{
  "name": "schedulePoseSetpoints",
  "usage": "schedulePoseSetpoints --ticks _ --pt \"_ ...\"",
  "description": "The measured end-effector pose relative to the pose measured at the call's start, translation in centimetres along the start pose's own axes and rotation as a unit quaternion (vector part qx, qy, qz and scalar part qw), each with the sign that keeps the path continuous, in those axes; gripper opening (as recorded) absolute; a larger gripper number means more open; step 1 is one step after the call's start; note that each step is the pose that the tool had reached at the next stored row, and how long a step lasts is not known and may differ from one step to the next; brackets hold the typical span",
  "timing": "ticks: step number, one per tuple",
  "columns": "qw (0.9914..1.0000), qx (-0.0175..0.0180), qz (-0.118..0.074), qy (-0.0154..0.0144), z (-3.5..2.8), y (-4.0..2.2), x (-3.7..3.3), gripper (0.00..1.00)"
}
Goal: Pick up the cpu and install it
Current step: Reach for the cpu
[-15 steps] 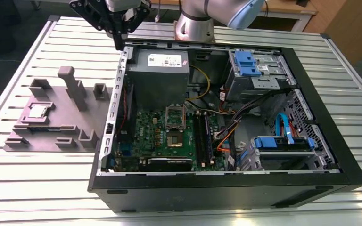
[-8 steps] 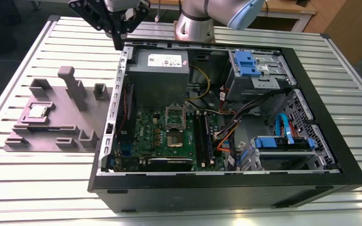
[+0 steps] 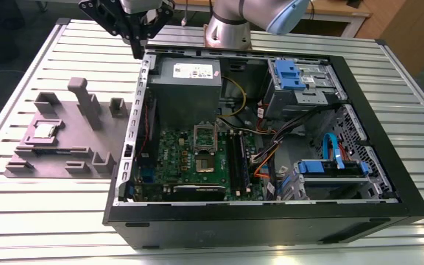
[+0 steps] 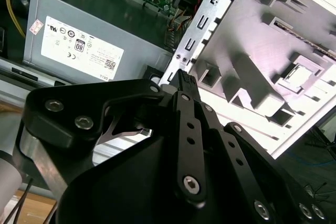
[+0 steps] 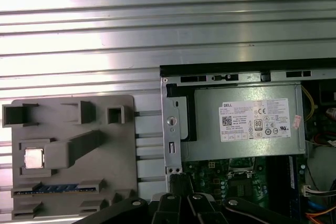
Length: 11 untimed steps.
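The cpu [image 3: 46, 130] is a small silver square lying in a recess of a grey holder plate [image 3: 28, 163] on the exterior view's left. It also shows as the cpu [image 5: 34, 158] in the first wrist view and the cpu [image 4: 299, 76] in the second wrist view. My gripper [image 3: 137, 51] hangs above the far left corner of the open computer case [image 3: 271, 221], well away from the chip. Its black fingers [image 4: 185, 85] meet at the tip, shut on nothing. Inside the case, the motherboard socket [image 3: 206, 163] lies uncovered with its metal frame [image 3: 205, 135] raised.
The case's sheet-metal wall [image 3: 137, 121] stands between the holder plate and the motherboard. A grey power supply [image 3: 186, 83] lies under the gripper. Drive bays with blue clips [image 3: 289, 74] and loose cables [image 3: 271, 149] fill the case's right side. Grey posts [image 3: 86, 102] rise from the holder.
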<state>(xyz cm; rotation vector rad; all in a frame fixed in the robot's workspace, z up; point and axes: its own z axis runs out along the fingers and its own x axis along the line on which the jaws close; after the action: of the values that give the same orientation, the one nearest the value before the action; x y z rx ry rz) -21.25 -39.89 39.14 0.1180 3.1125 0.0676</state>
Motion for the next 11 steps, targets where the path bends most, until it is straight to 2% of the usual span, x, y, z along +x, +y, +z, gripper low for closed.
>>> schedulePoseSetpoints --ticks 11 --pt "1.00000 0.0000 0.000 0.0000 0.00 -0.02 0.21 0.10"
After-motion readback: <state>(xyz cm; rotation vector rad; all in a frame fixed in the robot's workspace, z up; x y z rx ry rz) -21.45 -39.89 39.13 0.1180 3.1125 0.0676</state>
